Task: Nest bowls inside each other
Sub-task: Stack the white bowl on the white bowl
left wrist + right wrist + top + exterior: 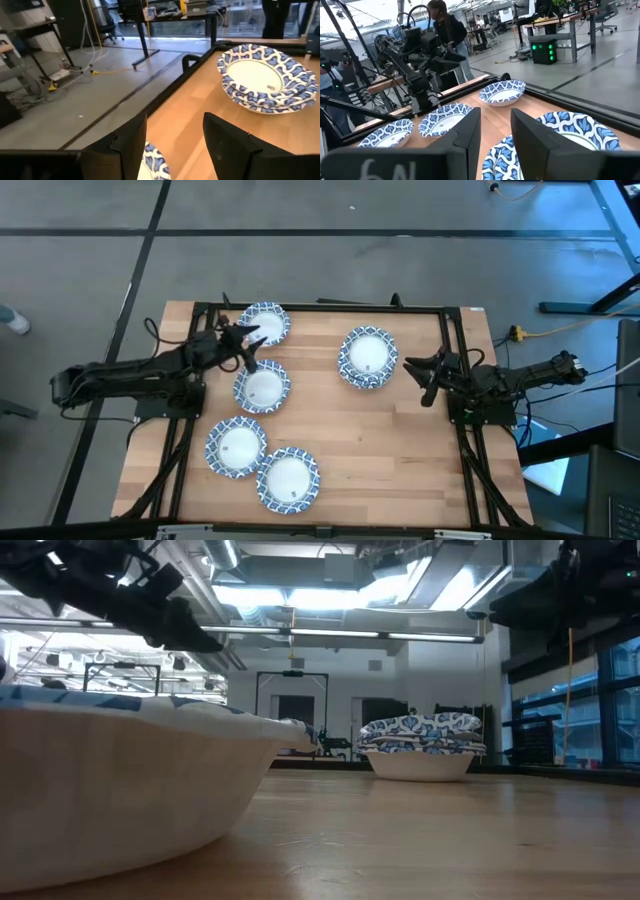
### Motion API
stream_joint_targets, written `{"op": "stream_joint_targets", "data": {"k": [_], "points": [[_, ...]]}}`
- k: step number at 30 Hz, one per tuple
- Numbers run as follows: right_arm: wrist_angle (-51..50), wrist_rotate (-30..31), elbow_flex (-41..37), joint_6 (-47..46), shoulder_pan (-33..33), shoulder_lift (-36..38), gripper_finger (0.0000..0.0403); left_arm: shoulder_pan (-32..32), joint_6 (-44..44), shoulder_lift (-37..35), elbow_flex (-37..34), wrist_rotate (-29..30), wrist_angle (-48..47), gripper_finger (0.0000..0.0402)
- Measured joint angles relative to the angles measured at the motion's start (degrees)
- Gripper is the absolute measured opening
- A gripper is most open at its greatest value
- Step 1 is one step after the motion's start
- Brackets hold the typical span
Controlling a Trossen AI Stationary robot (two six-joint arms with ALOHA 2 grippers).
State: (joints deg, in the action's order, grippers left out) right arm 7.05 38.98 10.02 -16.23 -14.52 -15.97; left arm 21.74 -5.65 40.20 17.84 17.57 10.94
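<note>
On the counter's left side, my left hand (243,340) hovers between the far-left bowl (266,323) and the bowl just beside it (262,387), fingers (227,142) spread, nothing in them. Two more single bowls sit near the front-left: one at (236,446), one touching it at (288,479). Right of centre is the stack (367,356), several bowls already nested, clear in the low view (420,745). My right hand (427,377) waits just beside the stack, fingers parted a little, empty.

Step, as I read it: mid-task, picking the next single bowl on the left. Four singles left to go. Next move needs the left hand to drop over a rim, pinch it, lift and carry it to the stack; rims are shallow and flared, so grip may slip.

Surface: pale wood counter (340,440) inside a black frame. Room: grey floor, desks, cables, ceiling lights; a person (445,30) stands beyond the counter in the right wrist view.
</note>
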Motion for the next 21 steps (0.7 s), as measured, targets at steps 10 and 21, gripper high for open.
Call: {"op": "stream_joint_targets", "data": {"k": [10,21], "points": [[0.0,0.0,0.0,0.1,0.0,0.0,0.0108,0.4,0.9,1.7,0.2,1.4,-0.8,0.019],[0.0,0.6,0.0,0.4,0.1,0.0,0.0108,1.0,3.5,2.0,0.2,-2.3,-2.1,0.0208]]}}
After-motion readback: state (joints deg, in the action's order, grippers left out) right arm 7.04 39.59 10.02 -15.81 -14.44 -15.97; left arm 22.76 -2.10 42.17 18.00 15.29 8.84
